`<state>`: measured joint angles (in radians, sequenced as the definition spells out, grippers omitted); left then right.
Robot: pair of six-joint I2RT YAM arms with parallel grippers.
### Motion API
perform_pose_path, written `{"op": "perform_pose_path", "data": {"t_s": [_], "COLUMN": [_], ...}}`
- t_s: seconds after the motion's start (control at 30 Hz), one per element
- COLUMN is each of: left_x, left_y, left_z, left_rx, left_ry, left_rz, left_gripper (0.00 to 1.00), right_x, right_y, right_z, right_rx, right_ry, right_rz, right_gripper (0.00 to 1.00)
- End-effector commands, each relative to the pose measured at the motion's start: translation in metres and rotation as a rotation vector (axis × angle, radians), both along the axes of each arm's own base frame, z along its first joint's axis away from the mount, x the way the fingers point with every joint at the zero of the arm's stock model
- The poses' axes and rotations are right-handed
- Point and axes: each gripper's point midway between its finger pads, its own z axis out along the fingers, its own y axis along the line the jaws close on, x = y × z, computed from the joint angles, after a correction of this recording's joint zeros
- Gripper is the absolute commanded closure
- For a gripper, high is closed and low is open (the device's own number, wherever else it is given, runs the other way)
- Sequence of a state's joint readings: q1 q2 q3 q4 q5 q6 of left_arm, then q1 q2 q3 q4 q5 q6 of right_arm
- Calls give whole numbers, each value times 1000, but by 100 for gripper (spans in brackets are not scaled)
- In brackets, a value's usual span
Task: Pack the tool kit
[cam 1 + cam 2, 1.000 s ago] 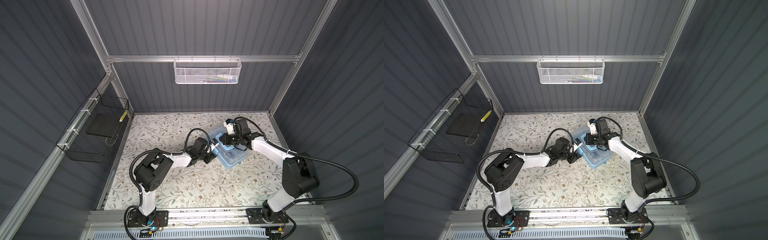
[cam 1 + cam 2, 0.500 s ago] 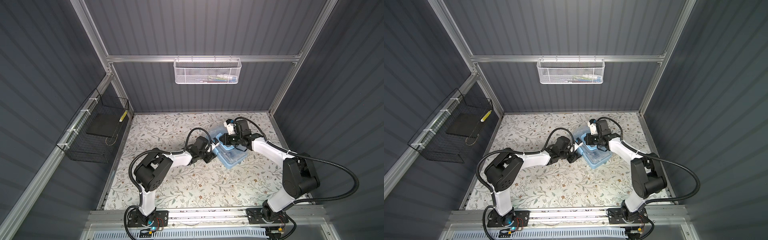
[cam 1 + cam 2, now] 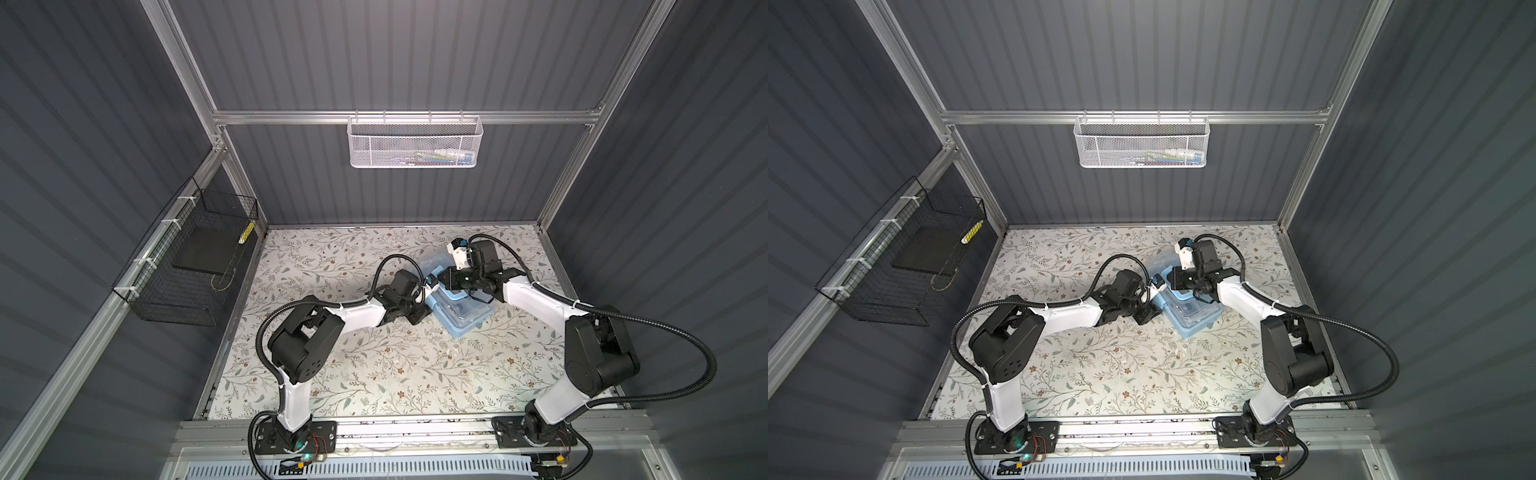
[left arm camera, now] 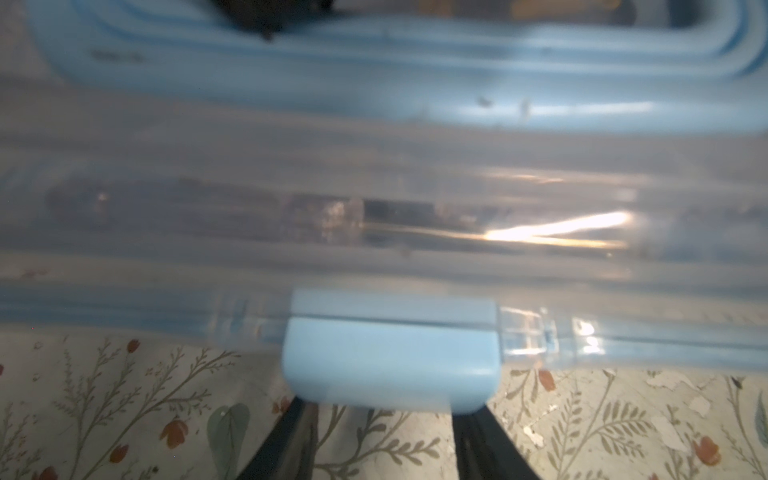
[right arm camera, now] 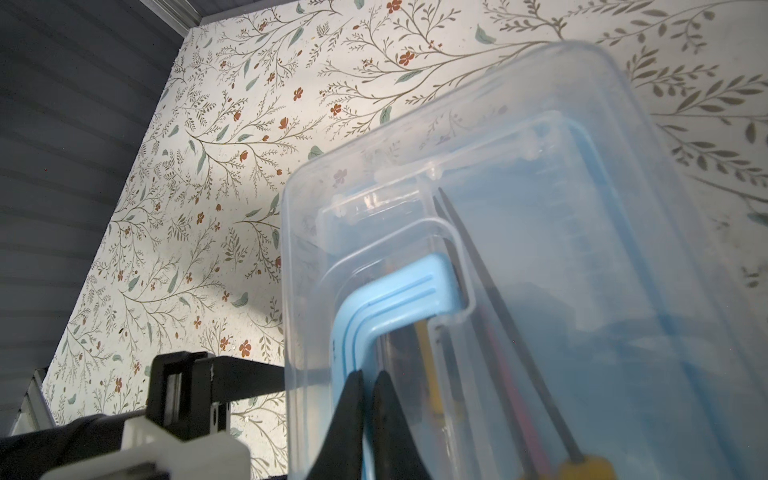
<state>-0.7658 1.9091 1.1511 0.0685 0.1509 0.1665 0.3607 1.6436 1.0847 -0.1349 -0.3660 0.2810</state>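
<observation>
The tool kit, a light blue box (image 3: 465, 313) under a clear lid (image 5: 519, 137), lies on the floral table right of centre in both top views. My right gripper (image 5: 368, 386) is shut on the thin edge of its blue arched handle (image 5: 395, 299), reaching over the box from above (image 3: 451, 291). Screwdrivers (image 5: 511, 332) show through the lid. My left gripper (image 3: 424, 311) stands at the box's left long side. In the left wrist view its fingers (image 4: 295, 436) are apart and their tips are hidden under the box's blue latch (image 4: 390, 353).
A white mesh basket (image 3: 415, 143) with small items hangs on the back wall. A black wire basket (image 3: 187, 257) hangs on the left wall. The floral table (image 3: 374, 365) stretches in front of the box between the two arm bases.
</observation>
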Motion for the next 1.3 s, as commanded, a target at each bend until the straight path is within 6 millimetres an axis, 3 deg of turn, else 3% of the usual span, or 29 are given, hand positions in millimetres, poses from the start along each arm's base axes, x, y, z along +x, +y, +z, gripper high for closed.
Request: {"op": "perform_pose_path", "data": {"t_s": [0.0,1.27], "left_x": [30,44], "left_y": [-14,-31], "left_z": [64,39], "left_rx": [-104,-218], "left_ry": [-156,-190], "left_rz": [25,66], "left_gripper": [60,63], "right_x": [-78,-99], "right_y": [-8,-10], "right_z": [-91,-101], "right_rx": [-111,-83], "right_ry": [387,470], "right_rz": [59,39], "right_gripper": [91,91]}}
